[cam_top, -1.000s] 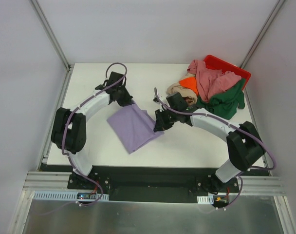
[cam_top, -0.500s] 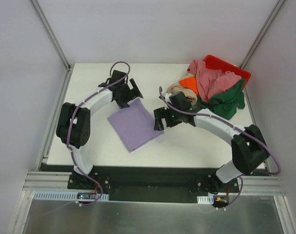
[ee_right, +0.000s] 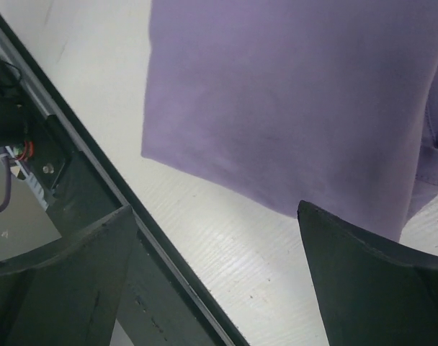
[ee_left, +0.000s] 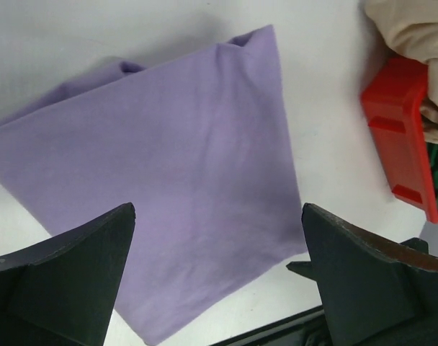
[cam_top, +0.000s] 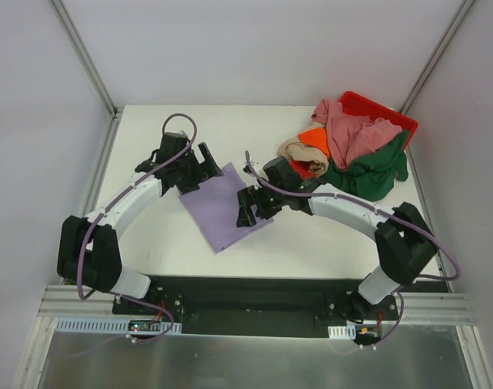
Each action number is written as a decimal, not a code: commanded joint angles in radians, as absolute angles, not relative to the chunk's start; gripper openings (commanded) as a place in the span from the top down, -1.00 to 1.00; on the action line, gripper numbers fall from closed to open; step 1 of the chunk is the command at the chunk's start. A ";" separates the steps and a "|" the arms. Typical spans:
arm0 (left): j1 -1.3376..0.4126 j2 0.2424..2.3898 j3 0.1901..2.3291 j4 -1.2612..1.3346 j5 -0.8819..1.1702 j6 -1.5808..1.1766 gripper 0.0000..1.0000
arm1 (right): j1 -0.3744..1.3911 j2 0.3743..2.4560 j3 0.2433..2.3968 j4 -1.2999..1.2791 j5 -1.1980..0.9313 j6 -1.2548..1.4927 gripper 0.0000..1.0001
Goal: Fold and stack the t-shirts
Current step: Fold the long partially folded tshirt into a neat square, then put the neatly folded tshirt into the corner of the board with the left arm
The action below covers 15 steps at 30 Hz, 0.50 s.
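Lavender cloth, the purple t-shirt (cam_top: pixel 222 209), lies folded into a flat, tilted rectangle on the white table (cam_top: pixel 255 130), left of centre and well apart from the heap in the far right corner. The left gripper (cam_top: pixel 199 168) hangs over the shirt's far left corner, its fingers spread wide with nothing between them; its wrist view shows the folded cloth lying smooth below. The right gripper (cam_top: pixel 246 209) is over the shirt's right edge, likewise released and empty, with the hem and bare table beneath it. In the far right corner the pink t-shirt (cam_top: pixel 353 134) drapes over the red bin (cam_top: pixel 386 113). The dark green t-shirt (cam_top: pixel 368 172) spills onto the table on the bin's near side. The orange t-shirt (cam_top: pixel 314 138) and beige t-shirt (cam_top: pixel 293 148) lie bunched at the heap's left, touching each other.
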State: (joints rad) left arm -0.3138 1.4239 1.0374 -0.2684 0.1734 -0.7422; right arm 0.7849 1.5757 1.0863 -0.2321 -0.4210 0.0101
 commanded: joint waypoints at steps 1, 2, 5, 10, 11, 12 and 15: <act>-0.279 1.501 1.040 -0.252 0.186 -0.672 -0.98 | 0.764 1.673 1.144 -0.216 -0.416 0.035 -0.92; -0.278 1.529 1.048 -0.247 0.190 -0.664 -0.98 | 0.755 1.695 1.153 -0.218 -0.411 0.034 -0.92; -0.259 1.617 1.066 -0.238 0.253 -0.661 -0.98 | 0.729 1.758 1.190 -0.241 -0.405 0.031 -0.92; -0.253 1.658 1.008 -0.215 0.241 -0.702 -0.98 | 0.703 1.813 1.224 -0.282 -0.383 -0.049 -0.92; -0.255 1.652 0.985 -0.212 0.241 -0.712 -0.98 | 0.695 1.822 1.235 -0.294 -0.383 -0.064 -0.92; -0.255 1.643 0.961 -0.204 0.242 -0.724 -0.98 | 0.689 1.831 1.244 -0.304 -0.387 -0.081 -0.92; -0.270 1.605 0.846 -0.163 0.267 -0.779 -0.98 | 0.669 1.855 1.269 -0.328 -0.345 -0.132 -0.92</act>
State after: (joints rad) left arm -0.2604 1.6627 0.9619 -0.1932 0.2337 -0.7147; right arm 0.6945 1.8317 1.2091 -0.2829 -0.3965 -0.0372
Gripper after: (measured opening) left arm 0.990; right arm 0.960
